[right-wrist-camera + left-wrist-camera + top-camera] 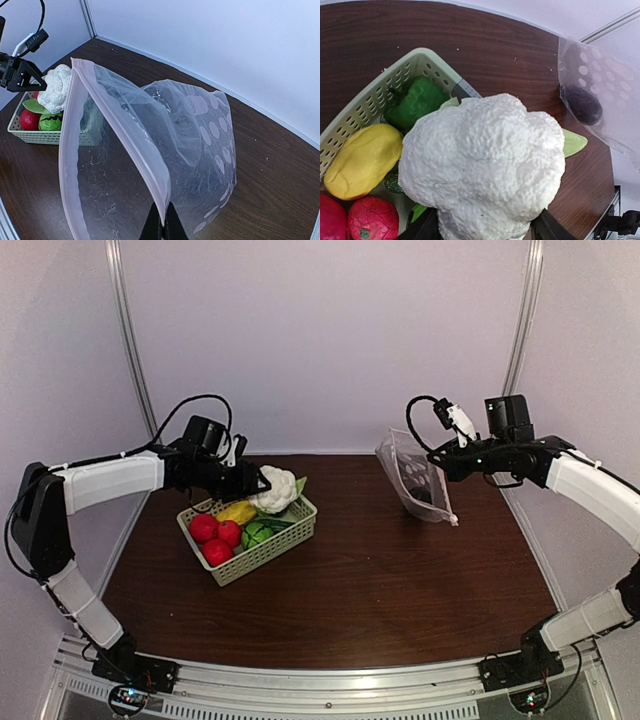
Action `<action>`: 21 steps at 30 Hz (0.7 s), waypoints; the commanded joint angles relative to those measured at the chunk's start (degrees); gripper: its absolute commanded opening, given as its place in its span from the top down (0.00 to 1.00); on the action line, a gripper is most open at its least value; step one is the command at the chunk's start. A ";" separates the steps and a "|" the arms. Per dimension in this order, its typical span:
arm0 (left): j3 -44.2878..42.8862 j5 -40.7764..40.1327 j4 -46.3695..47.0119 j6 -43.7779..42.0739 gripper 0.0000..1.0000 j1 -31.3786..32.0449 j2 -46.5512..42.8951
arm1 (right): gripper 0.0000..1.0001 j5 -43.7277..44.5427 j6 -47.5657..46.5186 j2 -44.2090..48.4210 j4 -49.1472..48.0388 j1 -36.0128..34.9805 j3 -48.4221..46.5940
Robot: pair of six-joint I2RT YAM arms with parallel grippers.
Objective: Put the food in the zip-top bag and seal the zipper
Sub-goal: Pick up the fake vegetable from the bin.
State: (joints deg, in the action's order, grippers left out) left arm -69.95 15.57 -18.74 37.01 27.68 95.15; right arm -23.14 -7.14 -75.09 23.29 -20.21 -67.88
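Note:
My left gripper (262,483) is shut on the white cauliflower (277,488) and holds it just above the pale green basket's far right corner; the cauliflower fills the left wrist view (482,165). Red fruits (215,537), a yellow piece (237,511) and green pieces (258,533) lie in the basket. My right gripper (447,457) is shut on the mouth edge of the dotted zip-top bag (415,480), holding it up with its mouth open toward the left. The zipper strip (125,135) runs up from the shut jaws. A dark purple piece (582,104) lies inside the bag.
The pale green lattice basket (285,544) stands left of centre on the dark wood table (400,580). White walls close in the back and sides. A metal rail runs along the near edge.

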 commanded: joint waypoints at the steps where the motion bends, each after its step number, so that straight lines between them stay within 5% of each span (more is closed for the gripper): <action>1: -0.93 0.05 0.26 -2.78 0.45 -0.20 -6.49 | 1.00 -0.12 0.64 1.07 -0.31 0.24 0.07; 10: -5.99 1.03 -0.07 -10.04 0.49 7.38 -13.81 | 1.00 -0.16 2.36 -3.32 0.86 -1.04 -3.16; 21: -12.53 2.81 2.34 -9.78 0.52 20.04 -7.61 | 1.00 4.82 3.82 -10.88 4.95 -6.40 -11.25</action>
State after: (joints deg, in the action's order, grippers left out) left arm -80.38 17.15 -20.18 27.92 46.13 84.79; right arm -20.86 -4.40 -83.61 25.28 -24.95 -74.78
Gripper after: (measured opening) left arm 0.552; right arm 0.002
